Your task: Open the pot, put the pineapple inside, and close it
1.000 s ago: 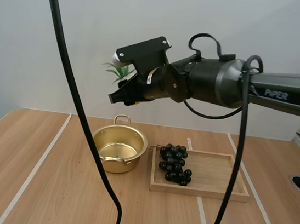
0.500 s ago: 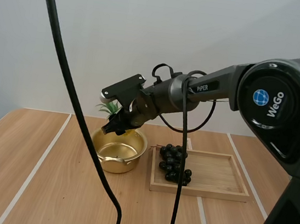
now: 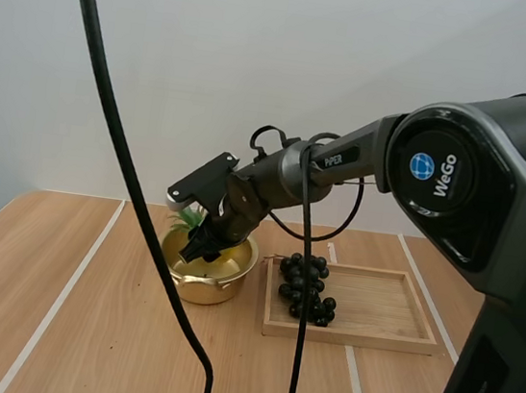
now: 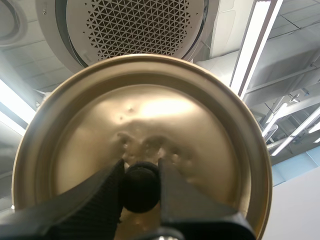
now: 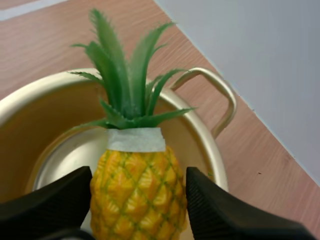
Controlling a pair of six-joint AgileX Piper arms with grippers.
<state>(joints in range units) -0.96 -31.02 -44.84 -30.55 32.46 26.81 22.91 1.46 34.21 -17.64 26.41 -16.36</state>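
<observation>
Closest to us, our left gripper (image 4: 141,176) clamps its two black fingers on the small round black knob (image 4: 141,192) of the round golden metal lid (image 4: 150,110). The lid's shiny, slightly dented face stands just beyond the fingertips, and it is carried clear of the pot. Our right gripper (image 5: 138,210) pinches the yellow plastic pineapple (image 5: 137,170) between its fingers, one at each side of the fruit's body. The green leafy crown, bound at its base with a strip of pale tape, points away from the fingers. Just past the fruit lies the round golden metal pot (image 5: 35,117), lidless, with its shiny floor showing behind the pineapple and a looped handle at the far rim. We cannot tell whether the fruit's base touches that floor. From above, our right arm reaches down to the pot's mouth, with green leaves poking out beside the gripper. The pot stands on the light wooden table (image 3: 62,325). Just to its right sits a shallow rectangular wooden tray (image 3: 393,315), with a bunch of dark grapes (image 3: 306,288) at the end nearest the pot.
</observation>
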